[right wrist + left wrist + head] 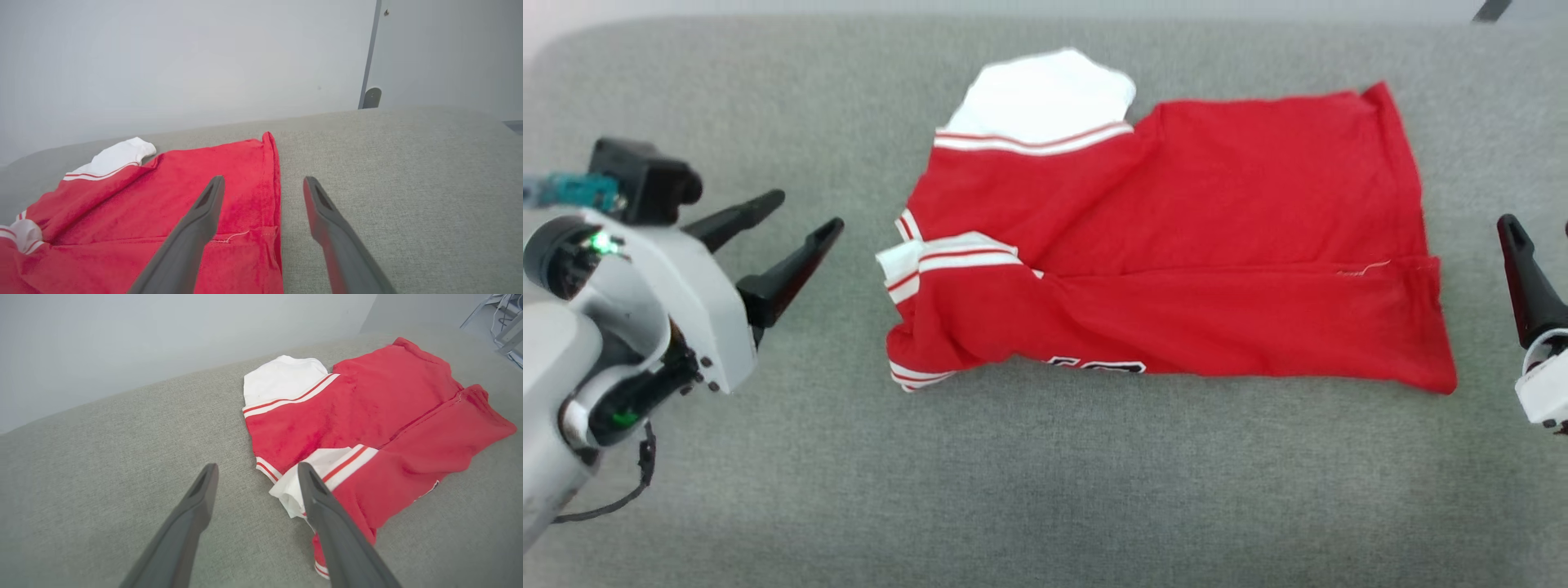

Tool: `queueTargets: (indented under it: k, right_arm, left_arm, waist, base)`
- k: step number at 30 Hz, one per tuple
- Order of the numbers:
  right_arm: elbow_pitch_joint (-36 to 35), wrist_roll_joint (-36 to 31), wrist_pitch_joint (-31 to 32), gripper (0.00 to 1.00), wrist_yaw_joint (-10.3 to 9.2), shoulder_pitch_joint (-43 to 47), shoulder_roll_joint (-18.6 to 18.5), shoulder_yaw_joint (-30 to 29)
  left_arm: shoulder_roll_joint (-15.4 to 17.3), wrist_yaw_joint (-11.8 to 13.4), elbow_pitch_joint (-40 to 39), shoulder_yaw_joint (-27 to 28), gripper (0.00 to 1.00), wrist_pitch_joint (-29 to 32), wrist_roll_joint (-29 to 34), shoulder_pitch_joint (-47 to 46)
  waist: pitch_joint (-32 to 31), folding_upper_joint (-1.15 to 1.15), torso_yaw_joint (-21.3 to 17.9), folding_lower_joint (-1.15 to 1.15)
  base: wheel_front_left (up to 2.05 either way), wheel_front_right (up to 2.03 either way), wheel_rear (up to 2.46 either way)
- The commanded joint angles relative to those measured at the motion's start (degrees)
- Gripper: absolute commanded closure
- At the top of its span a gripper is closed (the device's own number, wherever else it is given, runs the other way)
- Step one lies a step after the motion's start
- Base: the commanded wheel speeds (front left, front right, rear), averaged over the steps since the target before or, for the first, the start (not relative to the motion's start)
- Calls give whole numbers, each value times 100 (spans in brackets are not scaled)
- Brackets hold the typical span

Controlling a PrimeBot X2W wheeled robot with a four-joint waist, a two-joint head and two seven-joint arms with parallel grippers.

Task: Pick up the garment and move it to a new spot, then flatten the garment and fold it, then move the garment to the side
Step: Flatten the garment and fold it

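The garment [1176,245] is a red jersey with white sleeves and striped trim, lying folded lengthwise on the grey padded surface [1045,490]. One white sleeve [1045,94] sticks out at the far side, and a strip of black numerals [1094,365] peeks out at its near edge. My left gripper [805,214] stands open to the left of the collar end, holding nothing. In the left wrist view that gripper [255,473] points at the collar and sleeve trim [327,465]. Past the hem, at the frame's right edge, I see one finger [1523,278] of my right gripper. In the right wrist view my right gripper [263,183] is open over the hem edge [273,183].
A pale wall [184,61] rises behind the grey surface, with a thin upright post [367,53] at its right. Bare grey padding runs all around the garment.
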Motion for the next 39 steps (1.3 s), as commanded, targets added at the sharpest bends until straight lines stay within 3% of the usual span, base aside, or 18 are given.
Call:
queueTargets:
  k: [1, 8, 13, 19, 31, 32, 33, 35, 39]
  right_arm:
    - [-50, -2, -48, 0, -4, 70, 11, 17]
    - [-256, -17, -178, 0, -4, 253, 106, 212]
    - [-237, 28, -261, 0, -4, 263, 142, 324]
    - [-256, 42, -316, 0, -4, 186, 163, 334]
    - [-395, 8, -161, 0, -4, 118, 181, 240]
    - [-394, 21, -102, 0, -4, 121, 158, 259]
    - [-394, 33, -29, 0, -4, 131, 123, 291]
    - [-387, 88, 186, 0, -4, 150, 43, 387]
    - [-372, 160, 854, 0, -4, 198, -270, 748]
  left_arm:
    - [41, 64, -70, -15, 0, 143, -86, -61]
    - [277, 523, -867, -300, 0, 1985, -997, -41]
    - [356, 722, -1119, -480, 0, 2700, -1410, 79]
    - [108, 569, -637, -483, 0, 2686, -1677, 193]
    - [-415, -16, 645, -499, 0, 2648, -2005, 276]
    - [-451, -43, 694, -510, 18, 2656, -2023, 279]
    - [-489, -75, 722, -525, 53, 2666, -2039, 292]
    - [-563, -145, 764, -527, 100, 2651, -2089, 299]
    - [-601, -213, 793, -560, 100, 2674, -2050, 277]
  waist:
    - [-268, 0, -9, 0]
    - [-321, 0, -147, 0]
    - [-181, 0, -298, 0]
    - [38, 0, -508, 0]
    - [406, 0, -848, 0]
    - [417, 0, -853, 0]
    - [426, 0, -854, 0]
    - [448, 0, -851, 0]
    - [489, 0, -812, 0]
  base:
    - [0, 0, 0]
    - [0, 0, 0]
    - [0, 0, 0]
    - [0, 0, 0]
    - [0, 0, 0]
    - [0, 0, 0]
    - [0, 0, 0]
    - [0, 0, 0]
    - [0, 0, 0]
